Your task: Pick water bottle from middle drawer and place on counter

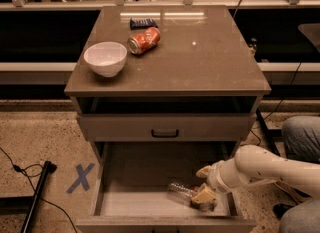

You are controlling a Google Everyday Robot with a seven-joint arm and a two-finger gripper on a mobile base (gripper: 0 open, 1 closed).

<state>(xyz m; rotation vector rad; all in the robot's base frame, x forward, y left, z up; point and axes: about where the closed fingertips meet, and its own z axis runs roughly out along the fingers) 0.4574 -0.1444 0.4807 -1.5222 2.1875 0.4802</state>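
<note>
Floor at far left carries a black pole (35,194) and a blue tape X (80,177). On the tabletop (210,62), a white bowl (105,58) stands near the left edge. A dark blue packet (143,23) and an orange soda can (144,41), which is on its side, lie just right of the bowl. Below the tabletop sits a drawer front (115,127) with a black bar handle. The middle drawer (135,204) beneath it is pulled out. The water bottle (180,190) lies on its side on the drawer floor, right of centre. The gripper (204,199) is inside the drawer at the bottle's right end, overlapping it in view; it is partly open. The white arm (260,164) reaches in from the right.
</note>
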